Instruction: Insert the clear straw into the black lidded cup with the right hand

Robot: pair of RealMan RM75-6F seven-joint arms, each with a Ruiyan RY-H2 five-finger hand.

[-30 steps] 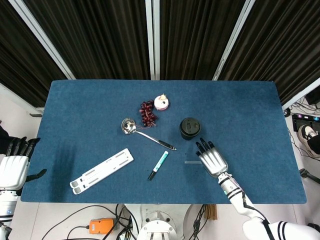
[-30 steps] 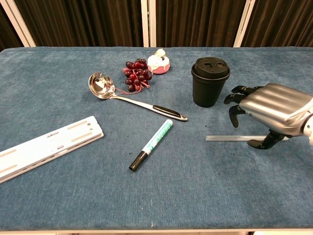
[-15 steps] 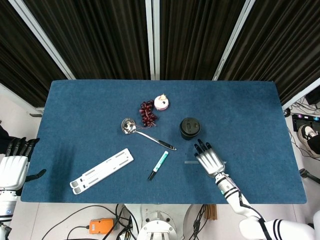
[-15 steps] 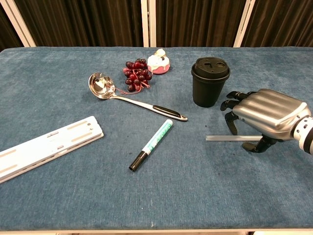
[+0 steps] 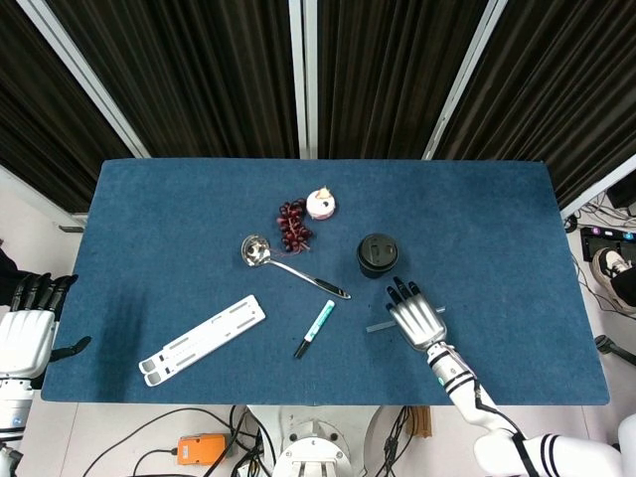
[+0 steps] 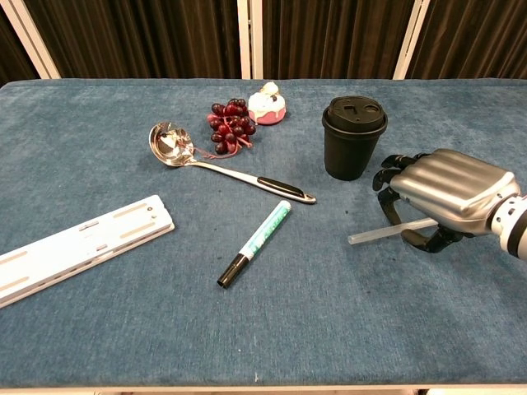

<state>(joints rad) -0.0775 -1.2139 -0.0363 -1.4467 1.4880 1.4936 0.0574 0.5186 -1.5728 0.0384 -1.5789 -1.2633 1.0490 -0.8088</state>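
The black lidded cup [image 5: 378, 254] [image 6: 354, 138] stands upright right of the table's middle. Just in front of it lies the clear straw [image 5: 377, 326] [image 6: 370, 235], now slanted, its left end on the cloth. My right hand [image 5: 417, 316] [image 6: 440, 197] is palm-down over the straw's right half, fingers curled down around it and the thumb closed in from the near side, so it grips the straw. The straw's right end sticks out past the hand. My left hand [image 5: 25, 328] hangs off the table's left edge, fingers apart, holding nothing.
A steel ladle [image 6: 216, 160], a bunch of dark grapes [image 6: 230, 127] and a small pink cake figure [image 6: 267, 104] lie left of the cup. A green-white marker [image 6: 257, 242] and a white slotted bar [image 6: 78, 247] lie nearer the front.
The right hand stayed over the straw and its fingers and thumb closed on it. The straw turned from level to slanted. The left hand stayed put.
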